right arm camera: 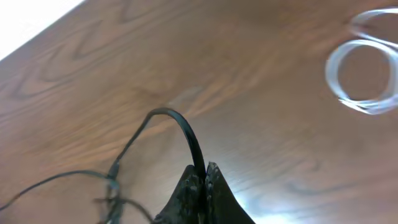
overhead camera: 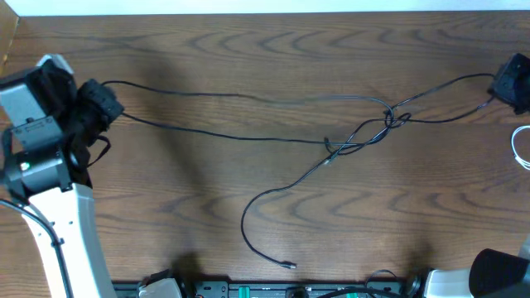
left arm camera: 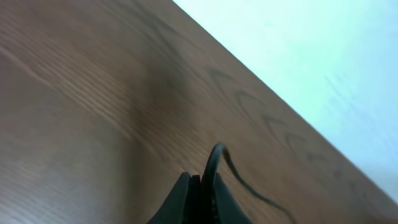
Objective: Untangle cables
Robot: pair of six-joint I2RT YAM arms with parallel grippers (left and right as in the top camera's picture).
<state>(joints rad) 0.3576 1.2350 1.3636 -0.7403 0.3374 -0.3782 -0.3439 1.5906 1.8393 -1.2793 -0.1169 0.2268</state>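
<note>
Stretching: our left tool point(overhead camera: 103, 103) and right tool point(overhead camera: 509, 83) clamp the thin black cables point(overhead camera: 248, 136); next, we loosen the knot point(overhead camera: 396, 118) between them.

Obstacles: black cables point(overhead camera: 215, 133) strung side to side across mid-table; knot point(overhead camera: 394, 117) right of centre; loose tail point(overhead camera: 245, 223) curling toward the front | white coil point(overhead camera: 522, 147) at right edge | Passage: bare table point(overhead camera: 149, 223) front-left; far strip behind the lines.

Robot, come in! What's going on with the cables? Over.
Left gripper shut on black cables. Right gripper shut on them too. Knot mid-table, not undone. White cable coiled aside, nothing blocking.
</note>
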